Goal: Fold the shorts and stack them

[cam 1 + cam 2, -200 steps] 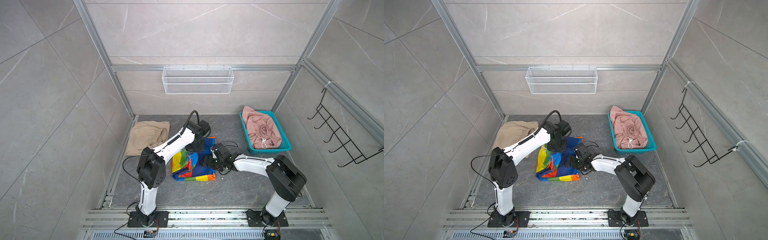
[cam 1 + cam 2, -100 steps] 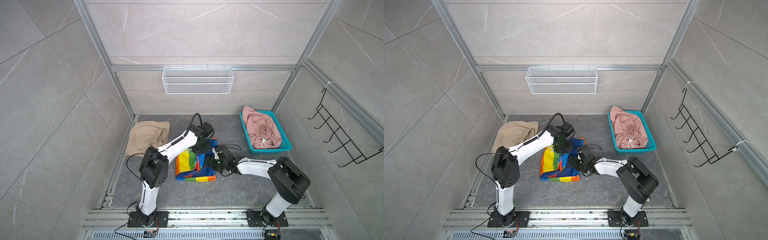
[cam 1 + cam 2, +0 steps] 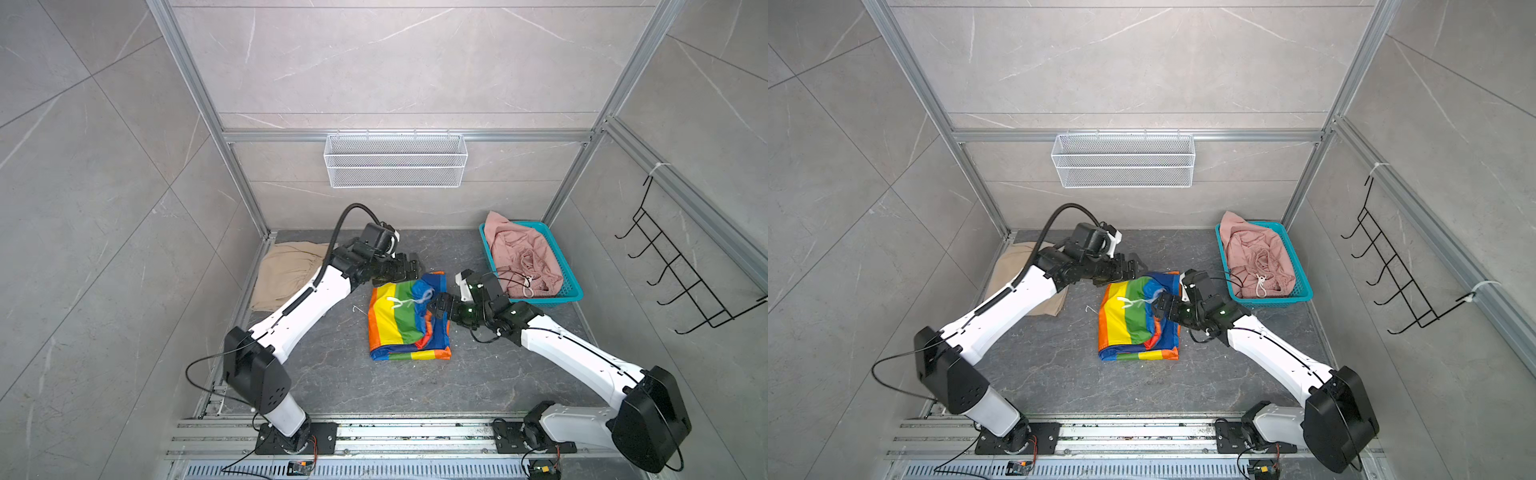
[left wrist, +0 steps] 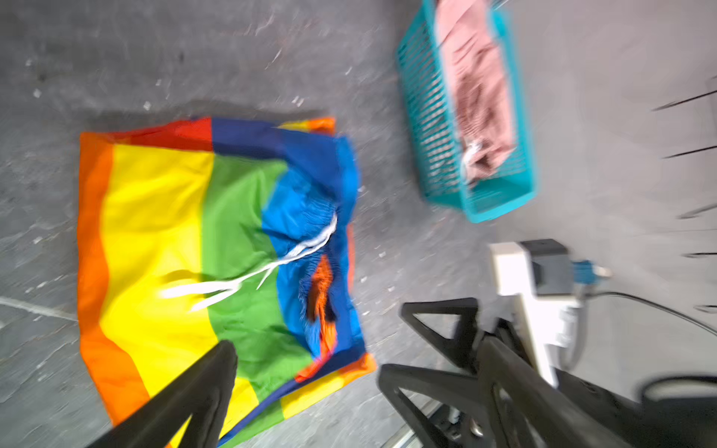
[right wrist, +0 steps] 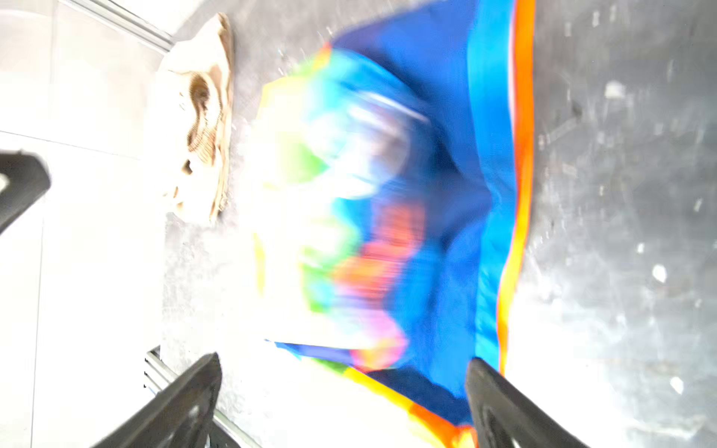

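Three shorts to account for, none stacked yet. Beige shorts (image 3: pixel 286 270): flat at the far left of the counter (image 3: pixel 332 382), partly hidden by my left arm in both top views; they look folded, and I take them for the base of the stack. Rainbow shorts (image 3: pixel 405 320): mid-counter between both arms, doubled into a rough rectangle, with the white drawstring (image 3: pixel 405 300) loose on top and the blue waist bunched on the basket side. Pink shorts (image 3: pixel 519 257): heaped unfolded in the teal basket (image 3: pixel 544 298) at the far right, with one edge draped over its rim. Left pincer (image 3: pixel 409 266): jaws wide, holding nothing, just beyond the far edge of the rainbow shorts. Right pincer (image 3: pixel 436 305): jaws wide, empty, raised above the bunched waist, clear of the cloth; its wrist view is smeared and washed out. Step in hand, as I judge it: folding the rainbow pair, which is not yet tidy. The next move calls for flattening that bunched waist or making one more fold, then pinching both layers of this slippery cloth at two corners to carry it onto the beige pair without it sliding open.
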`<action>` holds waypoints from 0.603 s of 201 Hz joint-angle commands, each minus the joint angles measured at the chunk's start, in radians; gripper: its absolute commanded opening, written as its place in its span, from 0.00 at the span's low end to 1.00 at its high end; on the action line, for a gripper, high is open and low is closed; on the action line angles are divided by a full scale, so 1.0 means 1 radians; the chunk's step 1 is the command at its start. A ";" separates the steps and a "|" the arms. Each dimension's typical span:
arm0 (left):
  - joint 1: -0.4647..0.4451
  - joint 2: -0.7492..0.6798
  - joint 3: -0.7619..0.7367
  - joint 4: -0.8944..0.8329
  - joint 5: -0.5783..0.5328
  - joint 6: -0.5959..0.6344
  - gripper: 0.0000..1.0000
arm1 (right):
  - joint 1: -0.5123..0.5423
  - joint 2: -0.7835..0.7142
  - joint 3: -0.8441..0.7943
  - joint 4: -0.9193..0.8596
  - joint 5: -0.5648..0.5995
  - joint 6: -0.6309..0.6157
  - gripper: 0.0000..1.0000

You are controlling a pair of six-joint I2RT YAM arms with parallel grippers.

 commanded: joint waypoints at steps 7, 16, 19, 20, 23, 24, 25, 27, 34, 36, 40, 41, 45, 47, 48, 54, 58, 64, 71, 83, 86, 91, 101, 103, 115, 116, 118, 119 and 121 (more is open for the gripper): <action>-0.010 0.015 -0.098 0.173 0.130 -0.068 0.99 | -0.001 0.086 0.083 -0.083 0.022 -0.043 0.99; -0.008 -0.016 -0.139 0.200 0.096 -0.083 1.00 | -0.001 0.110 0.118 -0.102 0.027 -0.044 1.00; -0.004 -0.031 -0.157 0.210 0.080 -0.088 1.00 | -0.001 0.119 0.129 -0.106 0.028 -0.044 0.99; -0.003 -0.036 -0.164 0.214 0.076 -0.089 1.00 | -0.001 0.121 0.132 -0.107 0.028 -0.045 1.00; 0.003 -0.052 -0.184 0.224 0.063 -0.095 1.00 | -0.001 0.129 0.142 -0.110 0.031 -0.045 0.99; 0.005 -0.057 -0.191 0.228 0.059 -0.096 1.00 | -0.001 0.131 0.144 -0.110 0.031 -0.044 1.00; 0.007 -0.062 -0.198 0.231 0.055 -0.098 1.00 | -0.001 0.133 0.147 -0.111 0.032 -0.044 0.99; 0.012 -0.073 -0.213 0.236 0.049 -0.102 1.00 | 0.000 0.138 0.151 -0.114 0.038 -0.045 0.99; 0.044 -0.103 -0.265 0.266 0.045 -0.127 1.00 | 0.006 0.155 0.168 -0.123 0.059 -0.047 0.99; 0.053 -0.112 -0.284 0.276 0.046 -0.134 1.00 | 0.008 0.160 0.171 -0.126 0.063 -0.048 0.99; 0.067 -0.125 -0.309 0.298 0.054 -0.152 1.00 | 0.012 0.172 0.179 -0.130 0.072 -0.052 0.99; 0.072 -0.128 -0.317 0.305 0.057 -0.157 1.00 | 0.014 0.175 0.181 -0.131 0.074 -0.053 0.99; 0.090 -0.138 -0.352 0.336 0.071 -0.180 1.00 | 0.018 0.188 0.185 -0.133 0.078 -0.053 0.99; 0.101 -0.142 -0.368 0.352 0.079 -0.192 1.00 | 0.018 0.195 0.188 -0.132 0.075 -0.053 0.99; 0.104 -0.144 -0.380 0.364 0.082 -0.199 1.00 | 0.019 0.198 0.189 -0.131 0.074 -0.052 0.99; 0.122 -0.152 -0.435 0.429 0.105 -0.243 1.00 | 0.022 0.215 0.186 -0.111 0.054 -0.044 0.99; 0.128 -0.155 -0.471 0.471 0.115 -0.268 1.00 | 0.024 0.224 0.180 -0.091 0.034 -0.035 1.00; 0.132 -0.154 -0.518 0.522 0.119 -0.301 1.00 | 0.030 0.235 0.166 -0.052 0.007 -0.019 0.99; 0.131 -0.149 -0.560 0.561 0.115 -0.325 1.00 | 0.038 0.249 0.149 -0.012 -0.018 0.005 0.99; 0.127 -0.141 -0.640 0.633 0.108 -0.373 1.00 | 0.051 0.275 0.130 0.034 -0.044 0.030 0.99; 0.127 -0.140 -0.662 0.657 0.106 -0.388 1.00 | 0.055 0.281 0.126 0.044 -0.048 0.035 0.99; 0.128 -0.137 -0.699 0.697 0.104 -0.414 1.00 | 0.060 0.293 0.118 0.059 -0.057 0.040 0.99; 0.128 -0.128 -0.766 0.784 0.102 -0.458 1.00 | 0.061 0.320 0.094 0.090 -0.079 0.047 0.99; 0.128 -0.126 -0.775 0.792 0.101 -0.462 1.00 | 0.061 0.327 0.090 0.096 -0.082 0.048 1.00; 0.119 -0.110 -0.815 0.808 0.086 -0.469 0.99 | 0.055 0.353 0.062 0.103 -0.087 0.045 0.99; 0.118 -0.107 -0.819 0.809 0.084 -0.468 0.99 | 0.054 0.353 0.059 0.104 -0.087 0.044 1.00; 0.116 -0.105 -0.823 0.807 0.082 -0.466 1.00 | 0.053 0.357 0.054 0.105 -0.087 0.043 0.99; 0.115 -0.103 -0.826 0.807 0.080 -0.466 0.99 | 0.052 0.358 0.051 0.106 -0.086 0.042 0.99; 0.113 -0.099 -0.832 0.809 0.076 -0.467 1.00 | 0.050 0.361 0.045 0.108 -0.086 0.040 0.99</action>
